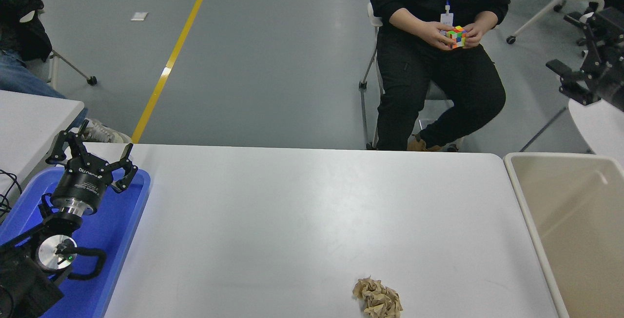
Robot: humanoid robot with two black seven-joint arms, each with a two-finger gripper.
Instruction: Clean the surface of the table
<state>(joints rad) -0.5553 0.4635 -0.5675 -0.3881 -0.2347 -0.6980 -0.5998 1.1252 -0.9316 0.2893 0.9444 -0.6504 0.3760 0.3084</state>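
**Crumpled paper on the white desk, right gripper raised at the far right edge**

The large, smooth, matte white desk (pixel 302 220) with rounded corners fills the lower middle of the head view. Near its front edge, right of centre, lies a crumpled ball of tan-brown paper (pixel 378 298), alone on the surface and well apart from both grippers.

The left black gripper (pixel 92 154) sits parked at the lower left, above a shallow blue plastic tray (pixel 119 240) that lies just beside the desk's left edge. Its fingers are spread wide and hold nothing.

The right black gripper (pixel 582 59) is high at the picture's right edge, over the floor beyond the desk's far right corner and partly cut off by the frame. Its fingers are splayed apart with nothing between them.

Just beside the desk's right edge stands a beige rectangular plastic bin (pixel 531 220), its inside showing bare walls.

Beyond the far side of the desk a person in black clothes (pixel 438 84) sits on a chair, both hands around a multicoloured puzzle cube (pixel 457 36).
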